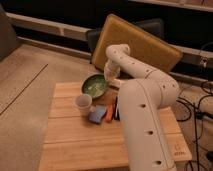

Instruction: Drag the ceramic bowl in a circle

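The ceramic bowl (94, 85) is a round shallow glossy green bowl with a darker rim, at the back of the wooden table (80, 135). My white arm reaches over from the right and bends down to it. The gripper (108, 78) is at the bowl's right rim, touching or just inside it. The small pale cup (83, 103) stands just in front of the bowl to the left.
A blue object (96, 114), an orange object (109, 114) and a dark thin object (116, 109) lie on the table in front of the bowl. A tan padded chair (140, 45) stands behind the table. Cables lie on the floor at the right.
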`<state>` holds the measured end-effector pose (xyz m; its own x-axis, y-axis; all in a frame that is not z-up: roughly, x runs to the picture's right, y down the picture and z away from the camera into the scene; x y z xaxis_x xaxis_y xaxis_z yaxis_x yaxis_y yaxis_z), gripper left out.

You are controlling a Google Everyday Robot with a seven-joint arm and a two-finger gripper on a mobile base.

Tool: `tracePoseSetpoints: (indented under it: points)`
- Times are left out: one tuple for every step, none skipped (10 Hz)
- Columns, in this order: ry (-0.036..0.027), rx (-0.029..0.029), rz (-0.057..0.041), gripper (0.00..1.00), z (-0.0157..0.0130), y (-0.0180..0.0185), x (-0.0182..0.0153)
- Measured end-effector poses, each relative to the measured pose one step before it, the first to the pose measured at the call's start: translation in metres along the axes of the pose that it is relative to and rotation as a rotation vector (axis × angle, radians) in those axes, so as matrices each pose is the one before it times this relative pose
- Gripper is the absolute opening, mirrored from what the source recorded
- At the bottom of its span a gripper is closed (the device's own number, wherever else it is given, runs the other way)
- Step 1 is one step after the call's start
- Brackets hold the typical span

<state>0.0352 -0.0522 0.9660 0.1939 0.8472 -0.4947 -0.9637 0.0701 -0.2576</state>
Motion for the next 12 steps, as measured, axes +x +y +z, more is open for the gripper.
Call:
tracePoseSetpoints:
  points:
    - [0.01412, 0.02329, 0.0215, 0.0, -0.00062, -0.0102, 0.00486]
    - [0.01101, 0.01689, 0.01426, 0.0, 0.0012, -0.00787, 0.00258]
    - [0.0059, 0.01255, 0.00465, 0.0, 0.00028, -0.00484, -0.00013]
    - [0.00757, 0.01968, -0.00696, 0.0, 0.00122, -0.00302, -0.0042]
    - [-0.00177, 0.00565, -0.0148, 0.0, -0.00029, 0.00139, -0.00519]
    - [-0.00555, -0.00036, -0.01886, 0.0, 0.00018, 0.00415, -0.00656]
    - [-0.01372, -0.01259, -0.0232, 0.0, 0.00086, 0.00943, -0.00994]
    - [-0.01686, -0.02632, -0.02329, 0.0, 0.00324, 0.01518, -0.01094]
    - [-0.01152, -0.02508, -0.01738, 0.0, 0.00349, 0.01405, -0.00718]
    - [-0.00999, -0.03064, -0.01168, 0.0, 0.003, 0.01362, -0.00488]
    - [-0.00368, -0.02869, -0.00761, 0.0, 0.00239, 0.01224, -0.00142]
    - [0.00407, -0.0248, -0.00897, 0.0, 0.00037, 0.01232, 0.00207]
